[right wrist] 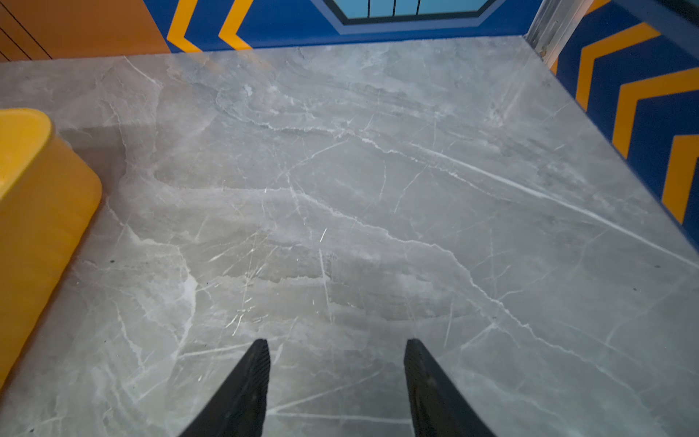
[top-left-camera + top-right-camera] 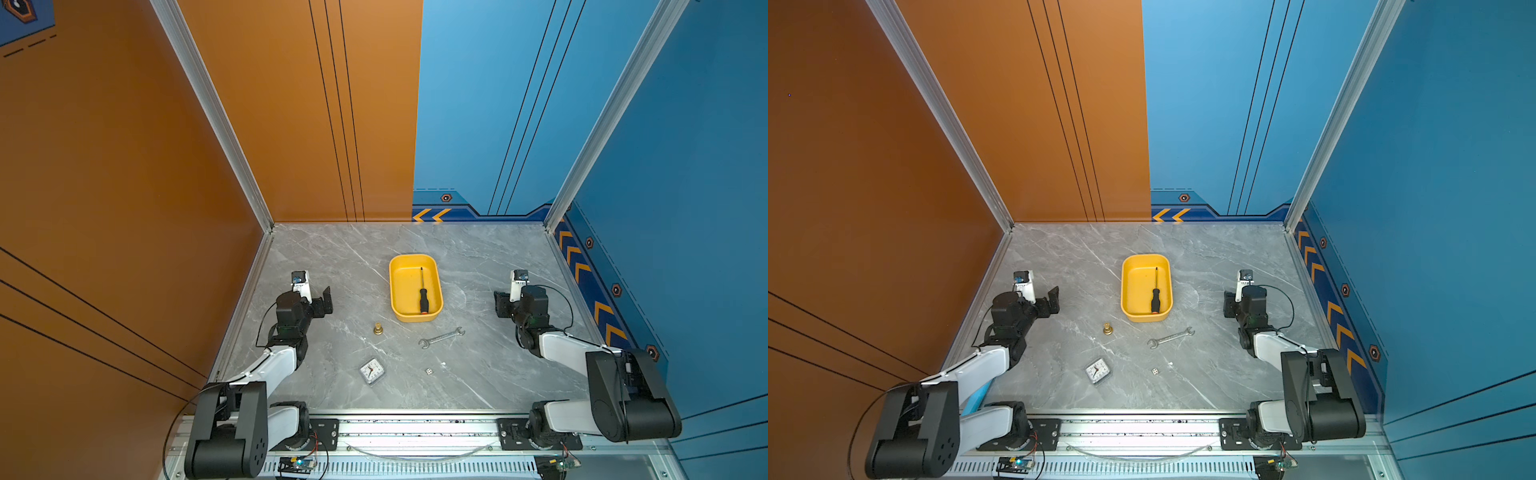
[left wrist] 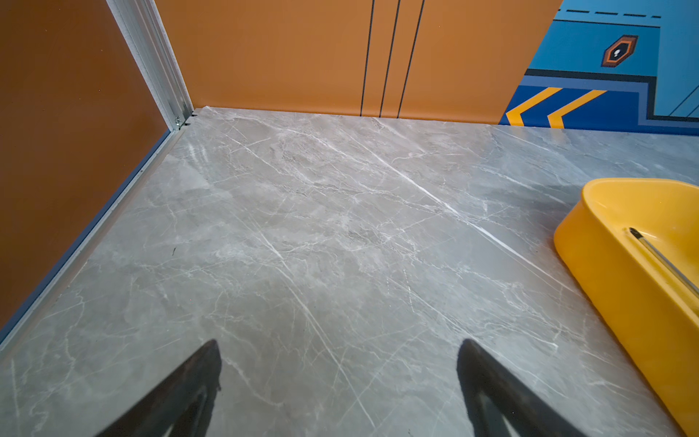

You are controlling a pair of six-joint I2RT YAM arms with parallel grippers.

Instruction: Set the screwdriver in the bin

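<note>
**Screwdriver** (image 2: 423, 293): slim dark metal shaft, black handle with an orange-red butt. It lies flat inside the bin, handle toward the arms and tip toward the back wall. No marking can be read.

**Bin** (image 2: 415, 319): shallow yellow tray of smooth, glossy plastic, rectangular with rounded corners. It stands mid-table between the two arms.

**Wrench** (image 2: 441, 337): silver, double open-ended, flat on the table just in front of the bin. The stamping on its shank is too small to read.

**Brass fitting** (image 2: 378, 329): small, upright, with a flared base, near the bin's front left corner.

**Alarm clock** (image 2: 371, 371): square with a clear casing, white dial and red hand. The numerals are too small to read.

**Die** (image 2: 429, 371): small, white, dotted.

**Table** (image 2: 498, 374): polished grey marble pattern with white veins.

**Left gripper** (image 3: 338, 352): black tapered fingers spread wide, nothing between them, above bare table left of the bin.

**Right gripper** (image 1: 336, 348): ribbed black fingers moderately parted, holding nothing, above bare table right of the bin.
</note>
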